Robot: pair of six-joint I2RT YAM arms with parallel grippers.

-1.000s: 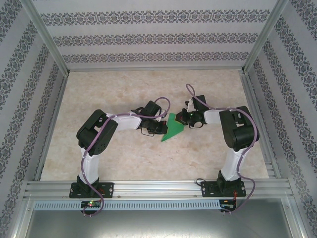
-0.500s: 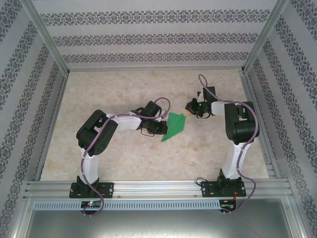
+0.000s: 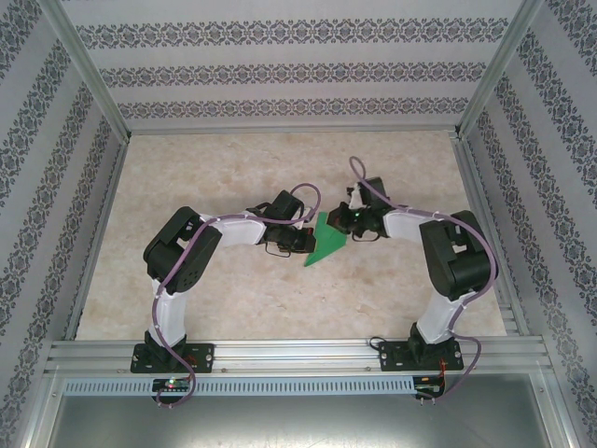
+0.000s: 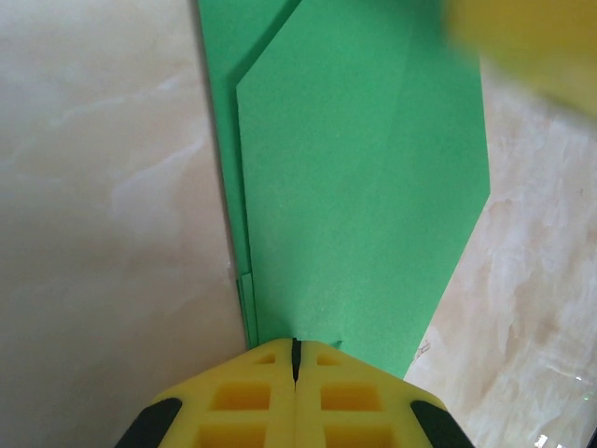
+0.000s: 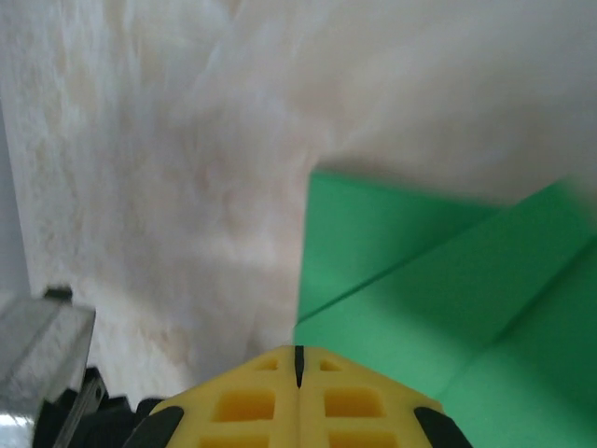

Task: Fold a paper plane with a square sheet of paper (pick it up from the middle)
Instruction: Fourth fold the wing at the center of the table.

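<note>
We see the folded green paper point(image 3: 326, 243) flat at the middle of the table point(image 3: 233, 308); left gripper point(image 4: 295, 345) and right gripper point(image 5: 298, 353) both clenched, tips at its edges.

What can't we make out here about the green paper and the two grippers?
- Left wrist: the paper has its near edge hidden under the shut left gripper, so contact is unclear. The yellow blur at top right is unidentifiable.
- Right wrist: creases blurred. Sheet cut off by the right edge. The right gripper hides its near part.
- Top external: folds too small.
</note>
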